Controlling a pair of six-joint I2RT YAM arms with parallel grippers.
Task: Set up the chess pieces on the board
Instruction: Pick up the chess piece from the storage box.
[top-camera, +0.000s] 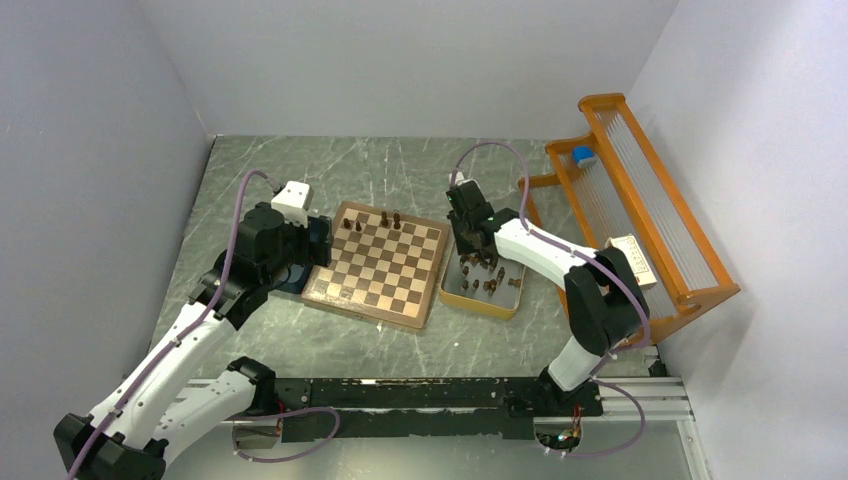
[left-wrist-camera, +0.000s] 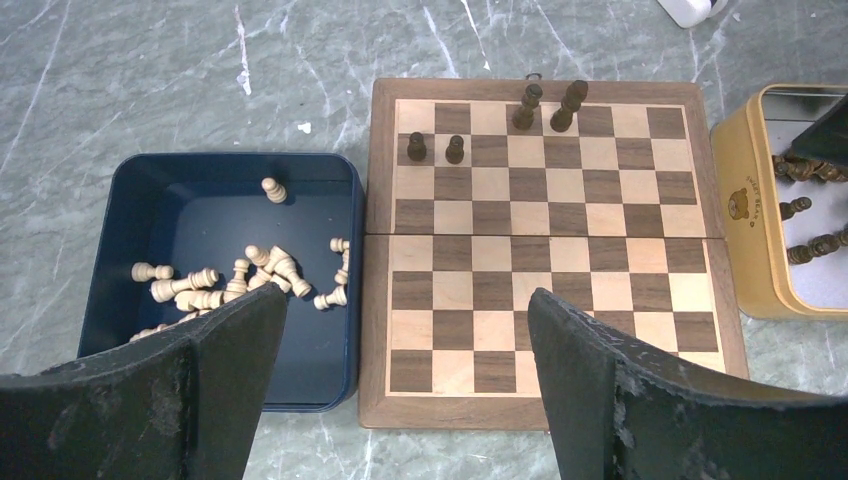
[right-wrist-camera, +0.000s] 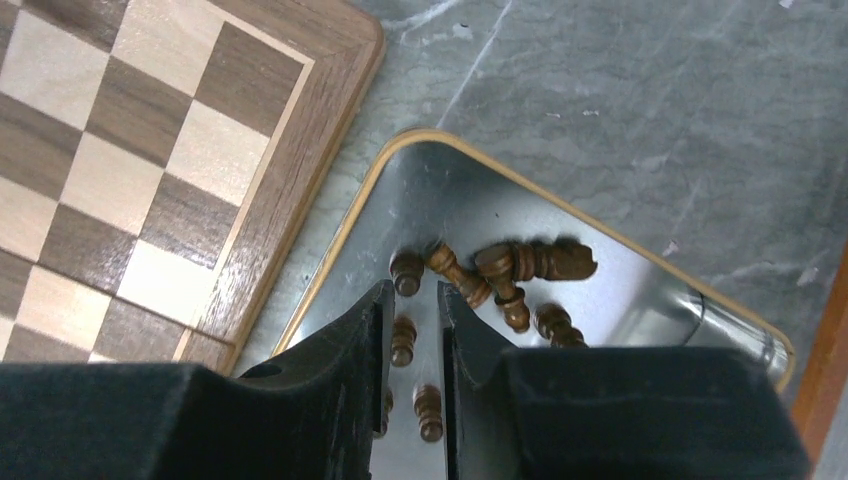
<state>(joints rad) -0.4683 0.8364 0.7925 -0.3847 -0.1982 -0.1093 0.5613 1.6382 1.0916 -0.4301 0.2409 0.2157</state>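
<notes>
grey marbled table (top-camera: 300, 160), four chess pieces (left-wrist-camera: 527, 105) upright on the board (left-wrist-camera: 550, 260); left claw (left-wrist-camera: 405, 310) wide open, right claw (right-wrist-camera: 413, 300) narrowed, grip unclear

The board (left-wrist-camera: 560, 250) is smooth wood, the chess pieces (right-wrist-camera: 530, 262) are dark shiny wood, the tray (right-wrist-camera: 640, 290) is shiny metal, and the table (right-wrist-camera: 650, 120) looks like smooth stone.

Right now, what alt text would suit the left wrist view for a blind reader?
A wooden chessboard fills the middle, a few dark brown pieces standing near its far edge. A dark blue tray of pale pieces sits to its left, a yellow-rimmed tin of more dark pieces to its right. The open left gripper frames the bottom with its black fingers.
</notes>
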